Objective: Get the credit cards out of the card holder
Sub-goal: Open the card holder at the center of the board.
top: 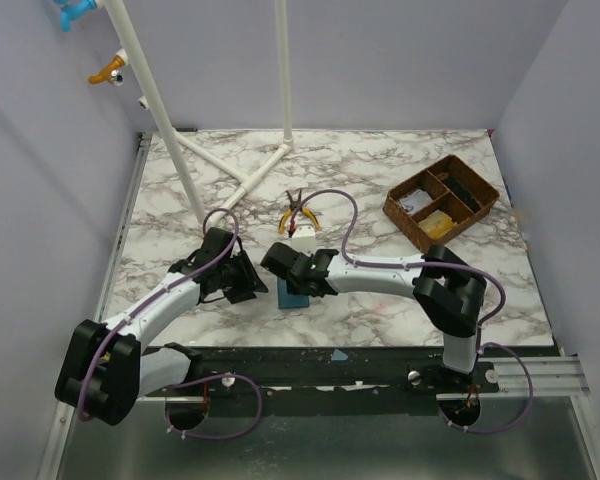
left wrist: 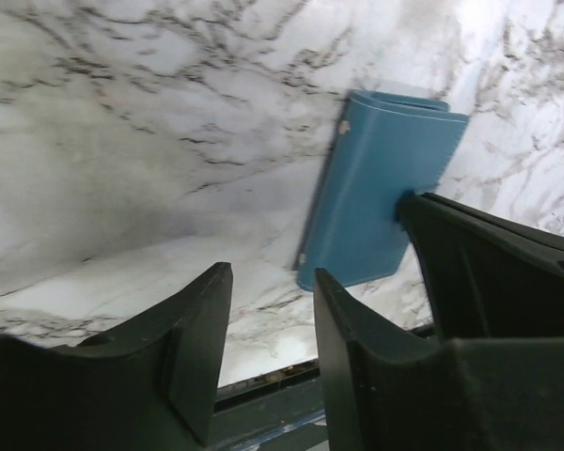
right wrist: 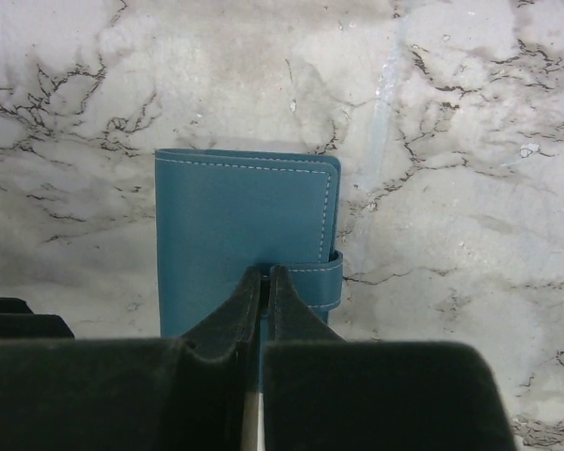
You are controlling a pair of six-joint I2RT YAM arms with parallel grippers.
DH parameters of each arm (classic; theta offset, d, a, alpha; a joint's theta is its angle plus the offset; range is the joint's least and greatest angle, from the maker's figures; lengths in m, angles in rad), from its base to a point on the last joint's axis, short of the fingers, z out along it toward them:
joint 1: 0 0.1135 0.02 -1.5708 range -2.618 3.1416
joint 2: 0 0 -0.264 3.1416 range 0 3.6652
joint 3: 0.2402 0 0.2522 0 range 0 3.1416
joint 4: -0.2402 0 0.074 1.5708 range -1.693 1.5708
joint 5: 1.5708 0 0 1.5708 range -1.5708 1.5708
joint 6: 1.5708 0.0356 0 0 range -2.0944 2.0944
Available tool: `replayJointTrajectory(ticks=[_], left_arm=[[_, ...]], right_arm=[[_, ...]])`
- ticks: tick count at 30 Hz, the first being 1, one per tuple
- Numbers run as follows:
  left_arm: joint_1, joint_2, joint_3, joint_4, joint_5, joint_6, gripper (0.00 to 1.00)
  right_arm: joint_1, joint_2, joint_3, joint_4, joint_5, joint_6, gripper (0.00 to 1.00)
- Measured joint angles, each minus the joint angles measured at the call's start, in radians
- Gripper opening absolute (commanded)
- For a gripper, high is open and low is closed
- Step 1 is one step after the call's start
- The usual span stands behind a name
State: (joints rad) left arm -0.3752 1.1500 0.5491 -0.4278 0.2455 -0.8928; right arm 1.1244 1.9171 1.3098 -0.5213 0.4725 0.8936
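The blue card holder (top: 292, 297) lies flat and closed on the marble table, near the front edge. No credit cards show; they are hidden or out of view. My right gripper (right wrist: 265, 272) is down on the card holder (right wrist: 235, 211), its jaws shut on the end of the closing strap (right wrist: 320, 272). From the left wrist view the card holder (left wrist: 376, 188) lies just ahead, with the right gripper's dark finger (left wrist: 489, 272) on it. My left gripper (left wrist: 273, 287) is open and holds nothing. It hovers to the left of the holder, apart from it.
A brown compartment tray (top: 395, 207) with small items stands at the back right. Yellow-handled pliers (top: 298, 213) lie behind the holder. A white pipe frame (top: 242, 180) rises at the back left. The table's front edge (top: 340, 345) runs close in front of both grippers.
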Motion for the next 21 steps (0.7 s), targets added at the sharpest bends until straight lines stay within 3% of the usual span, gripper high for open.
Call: replayJointTrajectory(ticks=[8,21], left_arm=[[-0.057,0.041,0.050,0.043,0.029,-0.014,0.36],[-0.072,0.087,0.059,0.068,0.029,-0.024,0.38]], right_arm=[[-0.022,-0.070,-0.092,0.079,-0.050,0.015,0.01],[-0.031,-0.187,-0.109,0.069,-0.066,0.042,0.01]])
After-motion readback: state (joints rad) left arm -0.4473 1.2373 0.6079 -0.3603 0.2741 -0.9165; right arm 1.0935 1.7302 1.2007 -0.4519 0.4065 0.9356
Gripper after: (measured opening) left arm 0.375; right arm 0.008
